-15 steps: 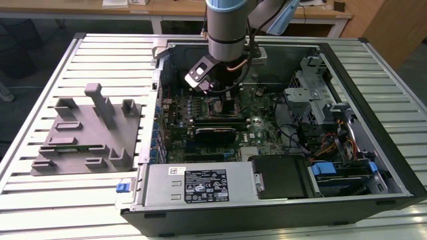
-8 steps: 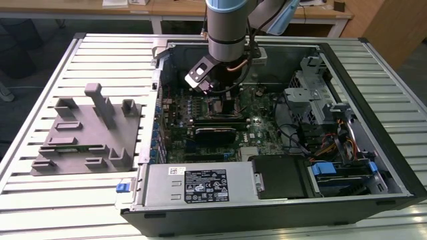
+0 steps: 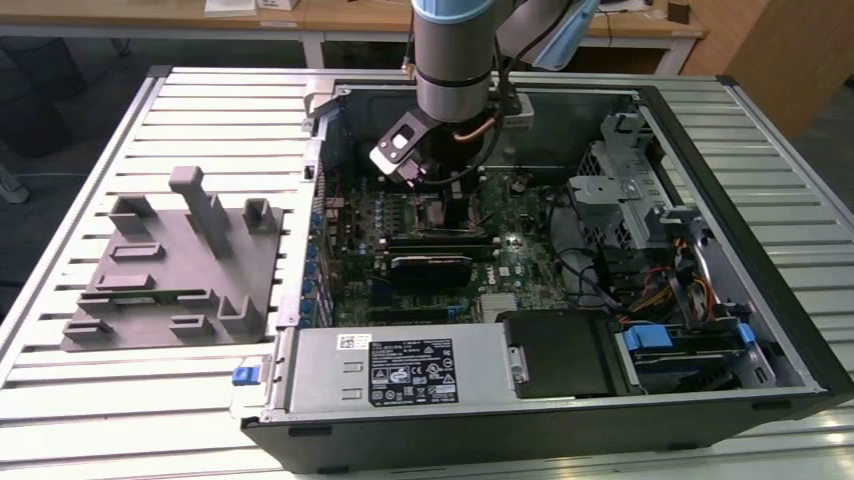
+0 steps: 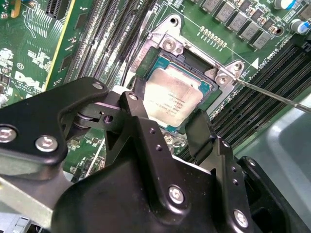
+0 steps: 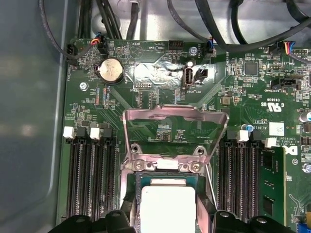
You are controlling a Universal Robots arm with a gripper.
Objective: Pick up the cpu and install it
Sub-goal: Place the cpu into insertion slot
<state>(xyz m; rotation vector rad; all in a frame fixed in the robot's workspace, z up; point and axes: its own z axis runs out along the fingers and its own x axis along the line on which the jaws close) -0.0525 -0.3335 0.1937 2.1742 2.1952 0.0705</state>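
The cpu (image 4: 175,94) is a small flat square chip with a silvery-grey metal top on a green rim. It lies in the socket (image 4: 167,46) on the motherboard (image 5: 160,73), under the hinged metal load plate (image 5: 175,126), which stands raised. In the first wrist view the cpu (image 5: 167,206) sits between banks of dark memory slots.

There is one cpu, one socket and one load plate. Two thin levers jut out beside the socket, and one round coin cell (image 5: 110,70) lies on the board. One open computer case (image 3: 534,440) lies on the slatted bench (image 3: 80,400). One grey plastic holder (image 3: 174,270) stands beside it, and one silver box with a black label (image 3: 400,370) sits inside it.

The arm (image 3: 447,70) comes straight down into the case, wrist vertical over the board. The black hand (image 4: 167,110) hangs close over the cpu. It is part open and is not grasping the chip.
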